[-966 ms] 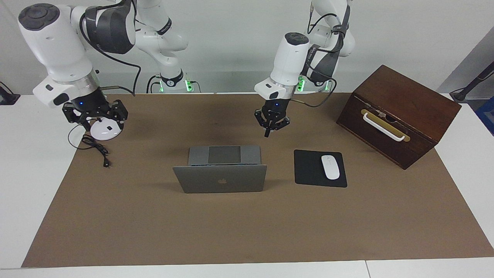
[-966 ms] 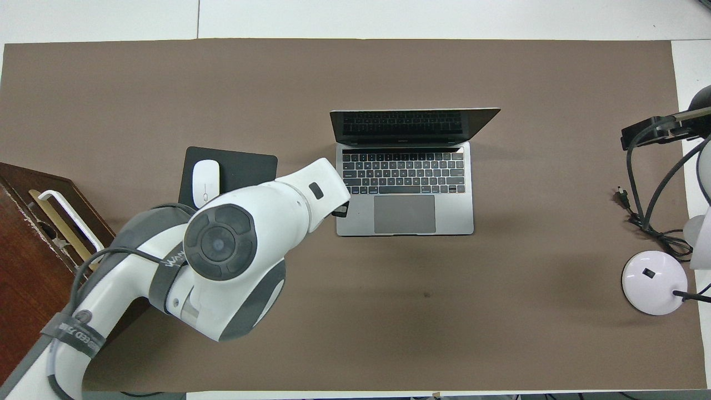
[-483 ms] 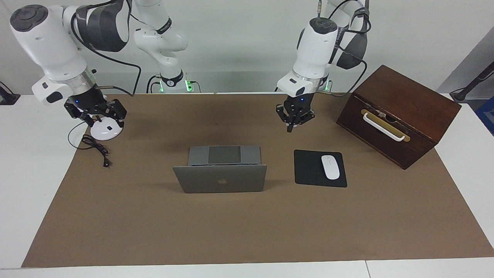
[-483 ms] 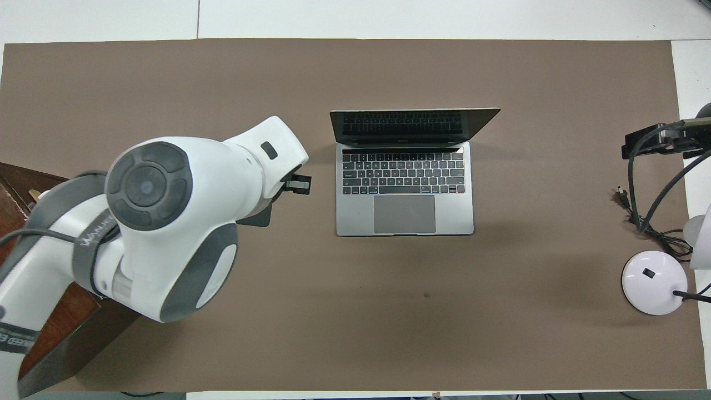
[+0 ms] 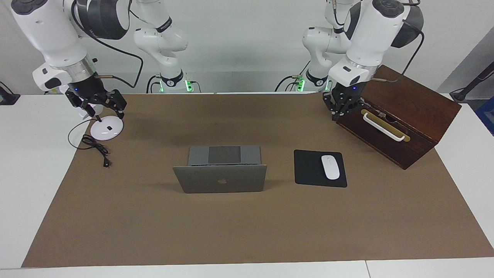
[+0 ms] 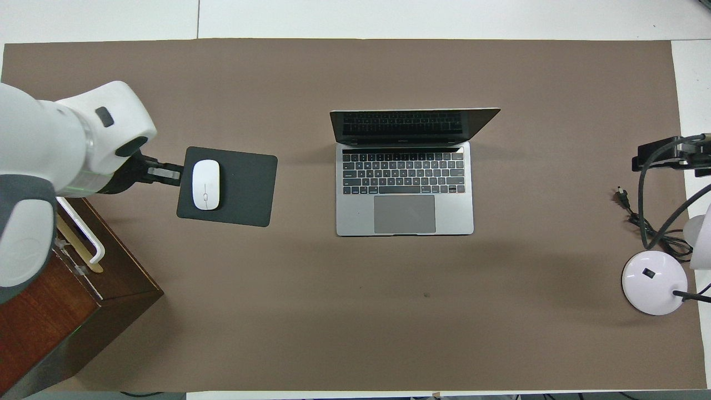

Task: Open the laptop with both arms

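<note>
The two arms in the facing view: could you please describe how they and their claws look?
Both arms are glossy white with rounded joints, dark grey end caps and bands, a silver ring at each wrist and loose black cables. The left claw and right claw are black two-finger units.

Open silver-grey laptop [image 6: 404, 189] mid-mat, lid raised, keyboard and trackpad showing, black mouse pad [image 6: 239, 186] with white mouse [image 6: 205, 184] beside the laptop toward the left arm's end, left gripper [image 6: 161, 172] above the pad's edge, brown wooden box [image 6: 66, 289] nearer the robots than the pad, white round lamp base [image 6: 654, 282] toward the right arm's end.
</note>
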